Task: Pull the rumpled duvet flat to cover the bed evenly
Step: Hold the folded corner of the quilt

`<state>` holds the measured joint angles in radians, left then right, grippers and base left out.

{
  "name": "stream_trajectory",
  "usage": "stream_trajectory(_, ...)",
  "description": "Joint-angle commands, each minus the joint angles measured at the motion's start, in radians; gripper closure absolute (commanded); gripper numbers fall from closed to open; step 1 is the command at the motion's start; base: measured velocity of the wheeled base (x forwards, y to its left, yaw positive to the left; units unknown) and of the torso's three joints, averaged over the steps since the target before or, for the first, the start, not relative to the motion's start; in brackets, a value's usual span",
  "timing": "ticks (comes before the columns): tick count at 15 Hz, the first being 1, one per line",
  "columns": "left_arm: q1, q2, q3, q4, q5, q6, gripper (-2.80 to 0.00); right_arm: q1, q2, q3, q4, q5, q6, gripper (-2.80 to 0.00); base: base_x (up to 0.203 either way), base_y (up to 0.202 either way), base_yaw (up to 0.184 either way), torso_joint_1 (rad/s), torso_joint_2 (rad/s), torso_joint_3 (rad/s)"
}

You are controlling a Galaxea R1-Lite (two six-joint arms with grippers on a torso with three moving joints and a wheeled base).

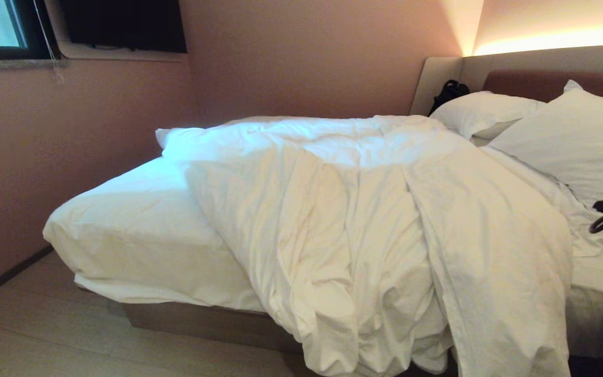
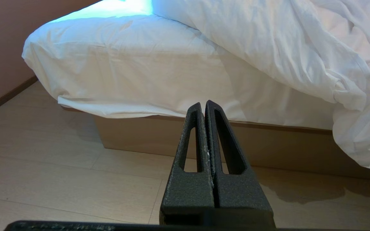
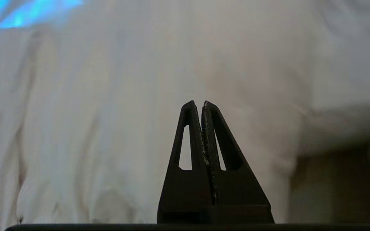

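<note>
Right wrist view: right gripper [image 3: 197, 103], jaws closed empty, is faced toward the duvet [image 3: 108, 112]; opening them is judged next.

Wrinkled matt white cloth duvet [image 1: 364, 209]; smooth wood-look floor [image 2: 59, 179]; grainy matt black plastic left tool [image 2: 203, 106]

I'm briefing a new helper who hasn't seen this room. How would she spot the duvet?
Find the bed against the pink wall. The duvet is the thick white heap across its middle, spilling over the near edge toward the floor. Unlike the taut sheet and the pillows by the headboard, it is deeply wrinkled.
</note>
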<state>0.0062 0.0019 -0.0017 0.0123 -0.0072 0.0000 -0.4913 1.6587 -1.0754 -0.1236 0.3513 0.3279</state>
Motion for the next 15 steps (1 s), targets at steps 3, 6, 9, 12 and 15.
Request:
stream_trajectory(3,0.0,0.0,0.0,0.0,0.0,0.0,0.0,-0.165,0.22,0.011,0.001,0.451,-0.024,0.0,0.0,0.0,0.0,0.0,0.0,0.0)
stream_trajectory(6,0.0,0.0,0.0,0.001,0.0,0.0,0.0,-0.23,0.345,0.012,-0.006,0.588,-0.101,0.0,0.0,0.0,0.0,0.0,0.0,0.0)
stream_trajectory(9,0.001,0.0,0.0,0.0,0.0,0.0,0.0,-0.261,0.432,-0.045,0.006,0.619,-0.104,0.0,0.0,0.0,0.0,0.0,0.0,0.0)
stream_trajectory(12,0.0,0.0,0.0,0.0,0.0,0.0,0.0,-0.265,0.537,-0.116,0.007,0.617,-0.112,0.0,0.0,0.0,0.0,0.0,0.0,0.0)
stream_trajectory(15,0.001,0.0,0.0,0.0,0.0,0.0,0.0,-0.234,0.557,-0.12,0.012,0.616,-0.147,0.0,0.0,0.0,0.0,0.0,0.0,0.0)
